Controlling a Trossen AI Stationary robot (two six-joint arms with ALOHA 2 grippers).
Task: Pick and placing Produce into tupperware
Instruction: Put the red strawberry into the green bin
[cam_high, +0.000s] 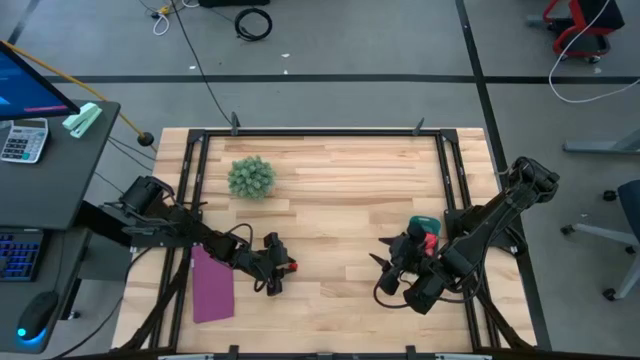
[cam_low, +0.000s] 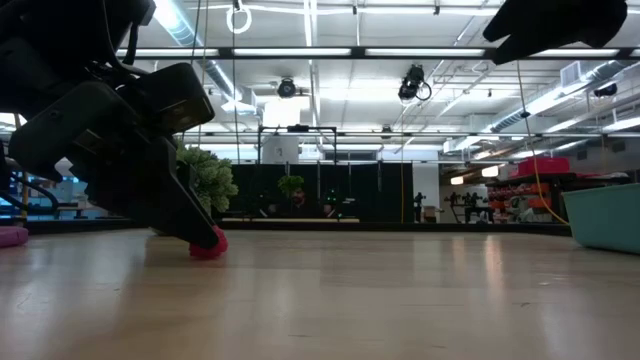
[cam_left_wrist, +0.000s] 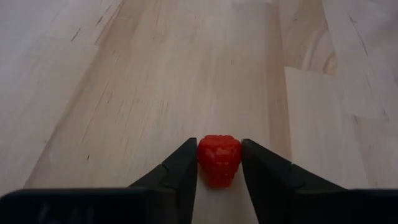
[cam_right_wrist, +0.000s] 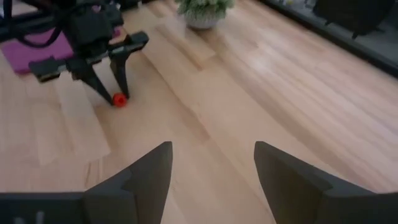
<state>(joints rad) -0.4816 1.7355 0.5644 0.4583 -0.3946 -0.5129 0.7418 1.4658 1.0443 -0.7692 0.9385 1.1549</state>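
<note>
A small red berry-like produce piece (cam_left_wrist: 219, 159) sits between the fingers of my left gripper (cam_left_wrist: 219, 171), which is shut on it. In the high view this gripper (cam_high: 277, 272) is near the table's middle, left of centre, with the piece (cam_high: 290, 267) at its tips. The teal tupperware (cam_high: 424, 221) stands at the right, partly hidden by my right arm; it also shows in the low view (cam_low: 605, 218). Something red (cam_high: 431, 241) lies inside it, and I cannot tell what it is. My right gripper (cam_right_wrist: 212, 168) is open over bare wood and touches nothing. My left gripper pinches the red piece by its two opposite sides (cam_left_wrist: 202, 158), between the ends of its two fingers (cam_left_wrist: 181, 169). The fingers come slanting down from the table's left. The piece's underside (cam_low: 208, 252) rests on the table.
A green spiky plant ball (cam_high: 250, 177) stands toward the far left of the table. A flat purple mat (cam_high: 212, 285) lies near the left edge behind my left gripper. Bare wood (cam_high: 340, 215) stretches between the two grippers. A black frame (cam_high: 320, 132) rims the table.
</note>
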